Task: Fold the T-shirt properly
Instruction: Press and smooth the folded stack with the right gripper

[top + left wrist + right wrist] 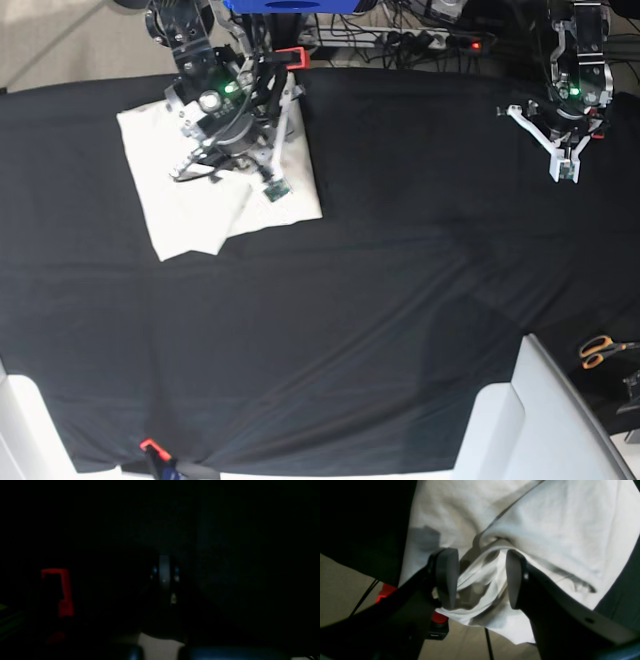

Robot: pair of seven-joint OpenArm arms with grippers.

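Nearest the camera in the base view, the black-cloth-covered table (350,330) lies bare across its whole near half, with a pair of orange-handled scissors (602,348) off its near right edge. Farther back on the left lies the cream short-sleeved cotton T-shirt (170,205), already gathered into a compact, roughly rectangular stack of layers at the far left of the table, one flap lying slightly askew across the near edge. The right tool (481,578) is over its far part; the right wrist view shows its two dark pads parted, straddling a bunched ridge of pale fabric without pinching it, so it reads as open around the cloth. At the far right, well apart from the garment, the left tool (564,168) hangs over bare black cloth; its own wrist view is almost wholly dark, but its jaws are closed. Judging by the small layered shape, most of the folding looks done; what seems left is squaring the crooked flap and smoothing the wrinkled ridge, or perhaps one last fold.
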